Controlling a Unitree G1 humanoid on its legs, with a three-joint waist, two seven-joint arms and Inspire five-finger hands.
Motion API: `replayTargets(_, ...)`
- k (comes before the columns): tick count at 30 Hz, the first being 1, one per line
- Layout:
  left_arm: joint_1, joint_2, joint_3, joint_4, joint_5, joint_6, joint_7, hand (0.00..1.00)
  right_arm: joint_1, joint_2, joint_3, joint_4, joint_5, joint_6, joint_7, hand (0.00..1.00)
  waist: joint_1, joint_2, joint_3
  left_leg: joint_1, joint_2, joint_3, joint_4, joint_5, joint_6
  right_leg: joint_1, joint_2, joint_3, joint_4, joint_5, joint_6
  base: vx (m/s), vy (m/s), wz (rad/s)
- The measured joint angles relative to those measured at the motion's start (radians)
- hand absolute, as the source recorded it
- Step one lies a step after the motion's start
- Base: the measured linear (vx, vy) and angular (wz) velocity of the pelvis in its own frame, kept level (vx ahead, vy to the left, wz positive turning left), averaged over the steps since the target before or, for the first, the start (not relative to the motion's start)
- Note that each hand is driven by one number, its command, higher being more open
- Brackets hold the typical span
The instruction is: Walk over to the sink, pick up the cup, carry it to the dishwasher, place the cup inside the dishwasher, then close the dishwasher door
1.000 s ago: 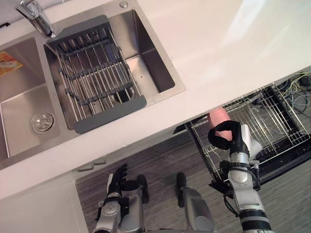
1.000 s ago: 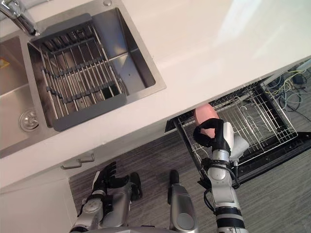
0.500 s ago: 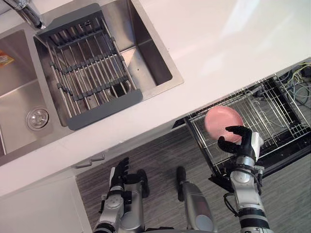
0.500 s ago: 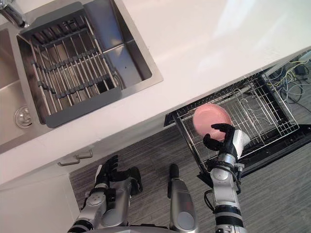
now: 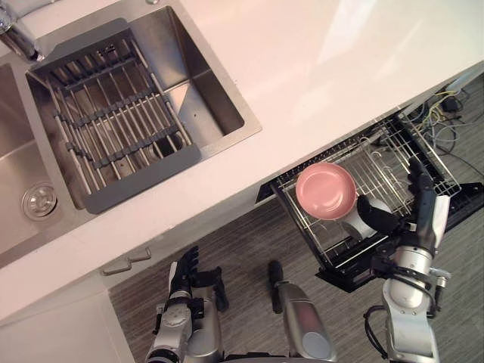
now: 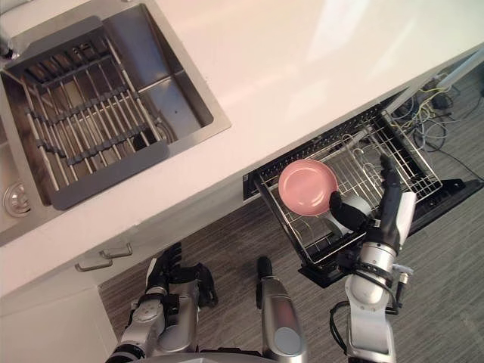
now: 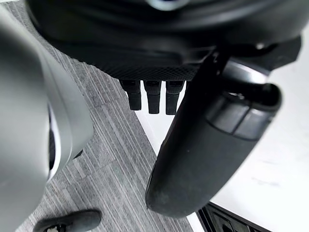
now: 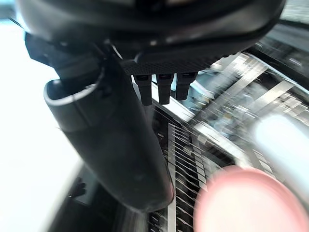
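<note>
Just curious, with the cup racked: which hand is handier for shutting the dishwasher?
Probably the right hand: open, beside the dishwasher rack and pink cup. The left hand hangs by the sink cabinet.

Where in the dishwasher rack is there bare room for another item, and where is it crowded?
Free: the wire rack between the pink cup and its right end; also the white countertop right of the sink. Crowded: the rack's left corner, holding the cup, with the open right hand beside it.

brushed steel sink point(image 5: 220, 97), glossy counter point(image 5: 340, 60), metal-wire dishwasher rack point(image 5: 387, 153) (shiny).
</note>
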Motion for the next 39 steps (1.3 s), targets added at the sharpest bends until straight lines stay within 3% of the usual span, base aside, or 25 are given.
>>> replayTargets(5,0.007,-0.005,0.043,0.012,0.016,0.011,-0.015,0.90,0.075,0.070,-0.134,0.013,0.105,-0.012,0.007,0.90,-0.012,-0.019,-0.014,0.043,0.011,0.013,0.008,-0.010,-0.011,0.040,0.009,0.005,0.001,-0.014,0.001,0.07,-0.002,-0.08)
replayTargets(8,0.024,-0.003,0.048,0.019,0.018,0.014,-0.022,0.90,0.106,0.119,-0.199,0.140,0.234,-0.023,0.010,0.90,-0.032,-0.032,-0.038,0.067,0.017,0.024,0.018,-0.026,-0.016,0.057,0.010,0.004,0.005,-0.022,0.003,0.05,0.017,-0.12)
replayTargets(14,0.048,-0.005,0.065,0.024,0.017,0.022,-0.036,0.90,0.129,0.165,-0.236,0.372,0.460,-0.021,0.026,0.90,-0.052,-0.030,-0.073,0.084,0.014,0.041,0.026,-0.052,-0.008,0.059,0.005,0.013,0.023,-0.043,0.008,0.00,0.019,-0.06)
replayTargets(23,0.062,-0.015,0.082,0.031,0.016,0.024,-0.038,0.90,0.063,0.166,-0.251,0.595,0.693,-0.031,0.065,0.90,-0.051,-0.015,-0.095,0.067,-0.005,0.033,0.029,-0.059,-0.004,0.029,-0.014,0.006,0.066,-0.066,0.010,0.00,0.000,0.05)
replayTargets(30,0.061,-0.015,0.086,0.025,0.012,0.024,-0.039,0.90,-0.075,0.145,-0.149,0.712,0.942,-0.044,0.109,0.90,-0.045,-0.002,-0.097,0.013,-0.023,0.017,0.037,-0.049,0.008,-0.018,-0.034,-0.008,0.081,-0.067,0.011,0.00,0.008,0.07)
replayTargets(39,0.051,-0.021,0.083,-0.003,-0.004,0.021,-0.039,0.90,-0.161,0.129,0.055,0.609,1.096,-0.102,0.105,0.90,-0.018,0.037,-0.074,0.005,-0.054,-0.004,-0.025,-0.003,0.017,-0.027,-0.059,-0.034,0.063,-0.049,0.010,-0.02,-0.015,0.11)
